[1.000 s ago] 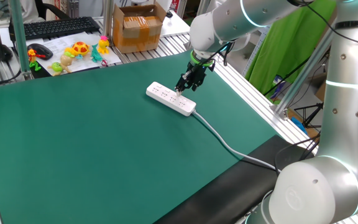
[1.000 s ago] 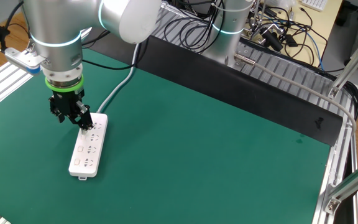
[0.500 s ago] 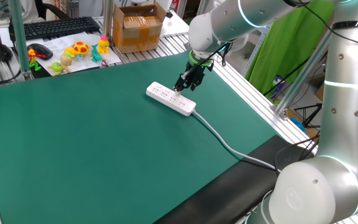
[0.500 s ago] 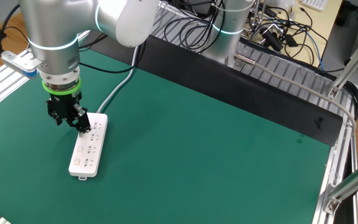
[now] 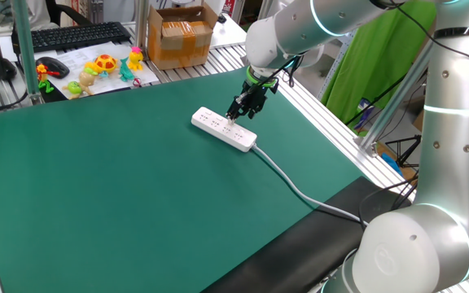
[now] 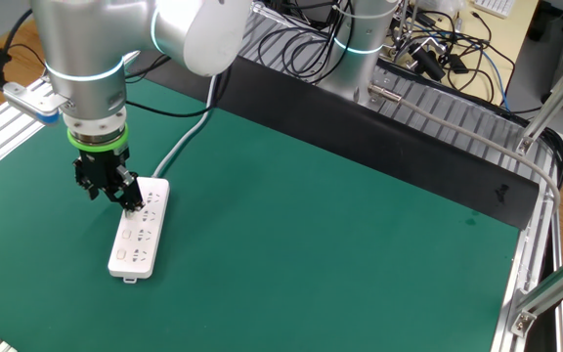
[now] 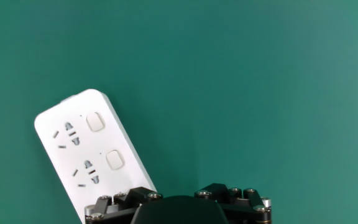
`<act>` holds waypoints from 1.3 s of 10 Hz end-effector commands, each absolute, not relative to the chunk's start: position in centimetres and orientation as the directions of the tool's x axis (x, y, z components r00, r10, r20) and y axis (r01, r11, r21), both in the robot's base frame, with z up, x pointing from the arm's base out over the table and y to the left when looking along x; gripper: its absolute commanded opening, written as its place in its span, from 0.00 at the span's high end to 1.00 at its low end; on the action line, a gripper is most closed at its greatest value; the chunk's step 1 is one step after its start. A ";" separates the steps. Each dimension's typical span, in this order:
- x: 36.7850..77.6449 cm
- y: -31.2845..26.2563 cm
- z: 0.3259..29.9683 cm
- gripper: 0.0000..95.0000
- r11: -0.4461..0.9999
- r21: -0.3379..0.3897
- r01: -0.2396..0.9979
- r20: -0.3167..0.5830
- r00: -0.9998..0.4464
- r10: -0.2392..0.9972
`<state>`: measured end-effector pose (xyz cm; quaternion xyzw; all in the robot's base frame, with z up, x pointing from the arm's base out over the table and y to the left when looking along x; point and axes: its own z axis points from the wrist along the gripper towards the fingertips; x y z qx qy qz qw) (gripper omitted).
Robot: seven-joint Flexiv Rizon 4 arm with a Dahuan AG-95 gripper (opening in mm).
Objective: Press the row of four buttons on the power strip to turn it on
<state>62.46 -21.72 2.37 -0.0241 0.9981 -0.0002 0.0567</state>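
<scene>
Power strip on mat; tool above strip's middle.

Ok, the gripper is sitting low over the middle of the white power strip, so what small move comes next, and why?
Probably lift slightly, then step along the long white plastic power strip toward its free end. The black two-finger gripper points down at the strip's middle, and the hand view shows two small square buttons lying beyond it. Whether the one beneath is already pressed cannot be seen.

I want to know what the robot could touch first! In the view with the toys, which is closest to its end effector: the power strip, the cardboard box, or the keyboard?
1. Power strip, right under the end effector.
2. Cardboard box, behind it at the table's back.
3. Keyboard, far back left.
</scene>
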 end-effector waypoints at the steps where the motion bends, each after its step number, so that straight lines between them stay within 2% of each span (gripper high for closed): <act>1: 62.5 -21.7 2.3 0.20 0.999 -0.006 -0.050 -0.112 -0.992 -0.050; 13: 62.4 -21.9 2.2 0.20 0.999 -0.002 -0.048 -0.116 -0.992 -0.048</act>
